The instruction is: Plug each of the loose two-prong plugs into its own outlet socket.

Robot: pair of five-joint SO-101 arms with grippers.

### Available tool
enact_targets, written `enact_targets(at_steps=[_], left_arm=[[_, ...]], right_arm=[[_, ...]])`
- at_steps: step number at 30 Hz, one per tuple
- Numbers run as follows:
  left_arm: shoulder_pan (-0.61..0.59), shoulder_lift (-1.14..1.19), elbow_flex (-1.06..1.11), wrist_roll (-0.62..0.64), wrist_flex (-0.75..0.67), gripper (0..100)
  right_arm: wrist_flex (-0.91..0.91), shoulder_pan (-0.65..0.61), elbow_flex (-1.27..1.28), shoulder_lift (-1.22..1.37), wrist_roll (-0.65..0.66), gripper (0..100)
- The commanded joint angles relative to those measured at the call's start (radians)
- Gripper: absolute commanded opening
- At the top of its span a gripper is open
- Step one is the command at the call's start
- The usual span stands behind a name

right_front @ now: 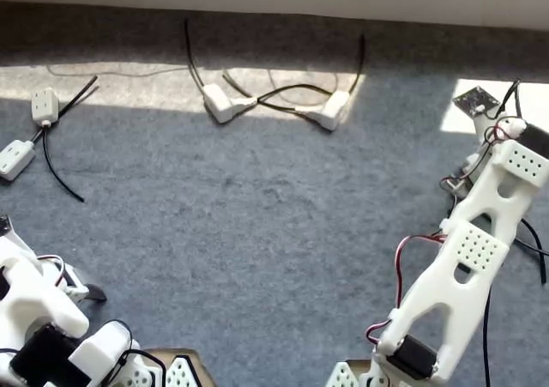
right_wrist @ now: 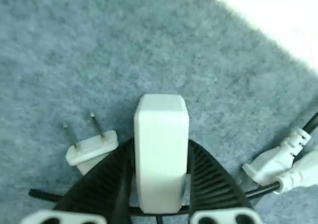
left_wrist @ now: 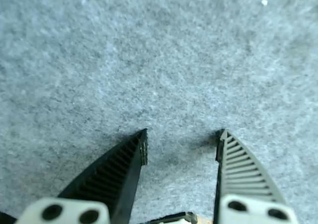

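My right gripper (right_wrist: pixel 161 145) is shut on a white outlet socket block (right_wrist: pixel 161 152), which stands between its black fingers. A loose white two-prong plug (right_wrist: pixel 92 147) lies on the carpet right beside it, prongs pointing away from the camera. In the high view the right arm (right_front: pixel 467 258) stretches to the table's right edge. My left gripper (left_wrist: pixel 182 145) hangs open over bare grey carpet at the near left, with nothing between its fingers. Two white outlet blocks (right_front: pixel 219 104) (right_front: pixel 333 110) with crossing black cords lie at the far middle. Two more white pieces (right_front: pixel 45 105) (right_front: pixel 15 158) lie at the far left.
The grey carpet (right_front: pixel 274 224) covers the table, with a sunlit strip along the far side. White cable connectors (right_wrist: pixel 278 159) and loose wires lie close to the right gripper. A small circuit board (right_front: pixel 474 102) sits at the far right. The left arm's base (right_front: pixel 51 335) is at the near left.
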Motion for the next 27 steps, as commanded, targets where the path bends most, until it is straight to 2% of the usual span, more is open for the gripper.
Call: enact_targets(at_steps=[1,10,16,20,27], left_arm=[[0.005,-0.013,-0.001,0.006,-0.021,22],[0.005,-0.013,-0.004,0.006,-0.018,22],[0.005,-0.013,-0.004,0.006,-0.017,22],[0.005,-0.013,-0.004,0.006,-0.017,22],[0.005,-0.013,-0.002,0.006,-0.017,22]], right_arm=[[0.056,-0.03,-0.084,-0.134,-0.011,5.5],[0.054,-0.099,-0.077,-0.46,-0.23,5.5],[0.056,-0.189,-0.077,-0.664,-0.505,5.5],[0.058,-0.269,-0.076,-0.812,-0.672,5.5],[0.059,-0.475,-0.061,-1.041,-0.796,5.6]])
